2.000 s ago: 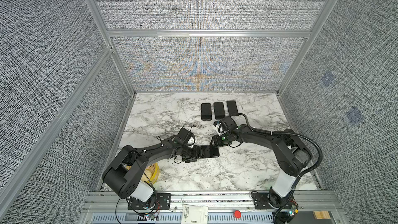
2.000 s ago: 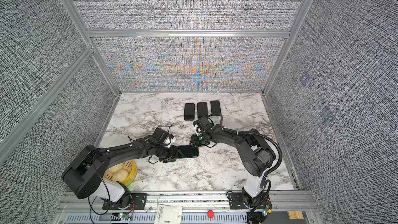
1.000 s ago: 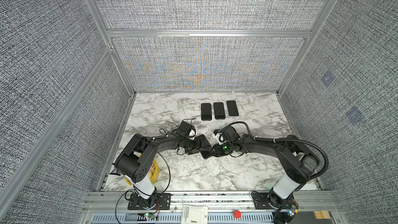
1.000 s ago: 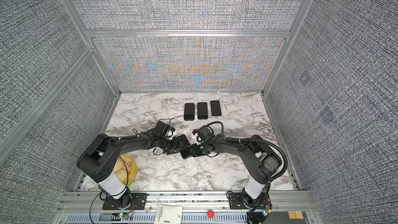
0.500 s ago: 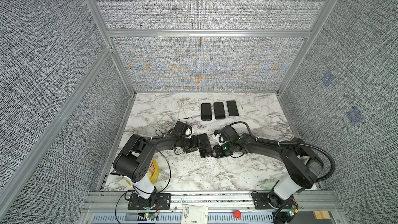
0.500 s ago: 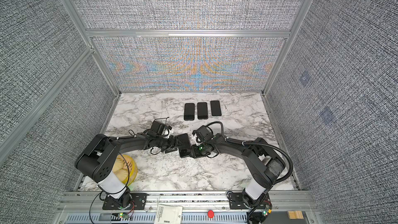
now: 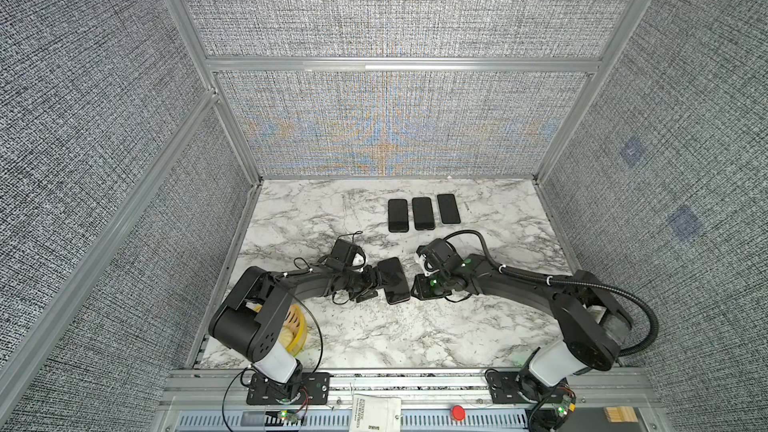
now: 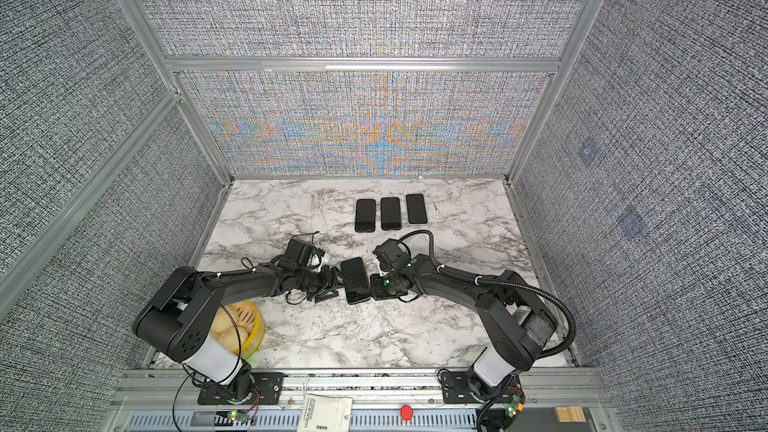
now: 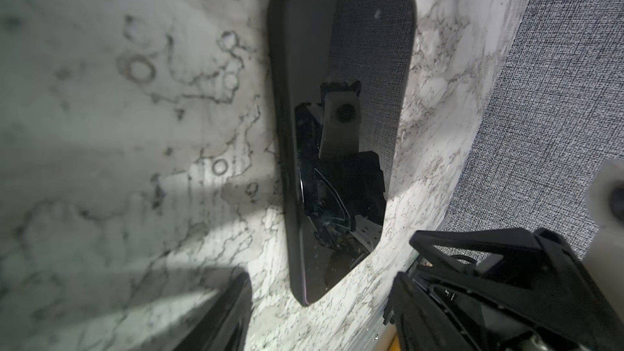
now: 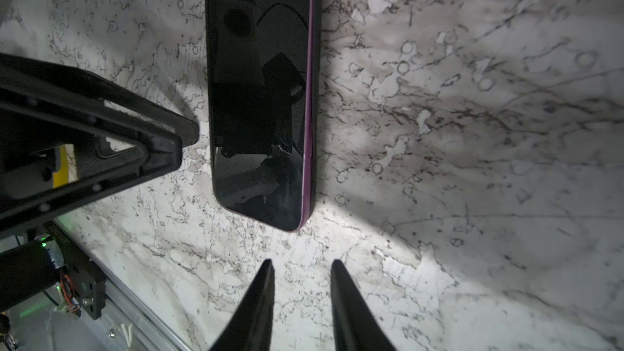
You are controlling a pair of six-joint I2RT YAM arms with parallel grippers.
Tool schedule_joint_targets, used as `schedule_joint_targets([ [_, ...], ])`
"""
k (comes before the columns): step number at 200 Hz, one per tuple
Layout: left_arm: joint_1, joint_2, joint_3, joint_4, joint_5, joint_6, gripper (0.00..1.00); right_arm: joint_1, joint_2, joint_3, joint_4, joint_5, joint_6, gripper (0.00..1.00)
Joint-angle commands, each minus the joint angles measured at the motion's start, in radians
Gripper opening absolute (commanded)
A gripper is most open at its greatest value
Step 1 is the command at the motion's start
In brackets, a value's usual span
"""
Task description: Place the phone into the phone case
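On the left, the left gripper (image 7: 374,284) hangs low over the marble table (image 7: 415,338), its jaws spread wide and gripping nothing; two seconds ago those same jaws carried the phone (image 7: 394,282) crosswise above the surface, and now, in the left wrist view, bare marble shows between each finger and the dark slab. In the middle lies the phone itself, flat and glass up on the table between the two arms, touched by neither; it sits in the black phone case (image 9: 287,130), whose thick lip we see along one long side, while a thin purple line of the phone's own body runs along the other long side in the right wrist view (whether that edge is pressed fully home we cannot tell). On the right, the right gripper (image 10: 301,266) points at the phone's near end from just beside it, jaws only a narrow slot apart with nothing between them; a second ago it was close up against the phone together with its partner, and it has since backed off a little. We read this as the release after the fitting; the phone looks cased and set down, so what is left, in our judgement, is to check that purple edge and draw both arms clear.
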Motion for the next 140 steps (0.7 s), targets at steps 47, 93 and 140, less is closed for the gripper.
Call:
schedule_joint_targets([
  [47, 0.001, 0.049, 0.004, 0.085, 0.049, -0.069, 0.64, 0.019, 0.024, 0.021, 0.01, 0.032, 0.048, 0.31],
  [93, -0.003, 0.065, 0.03, 0.012, 0.035, -0.029, 0.61, 0.019, 0.042, 0.045, -0.004, 0.043, 0.024, 0.28],
  [140, -0.004, 0.072, 0.044, -0.053, 0.015, 0.006, 0.59, 0.029, 0.083, 0.074, 0.002, 0.022, 0.016, 0.27],
])
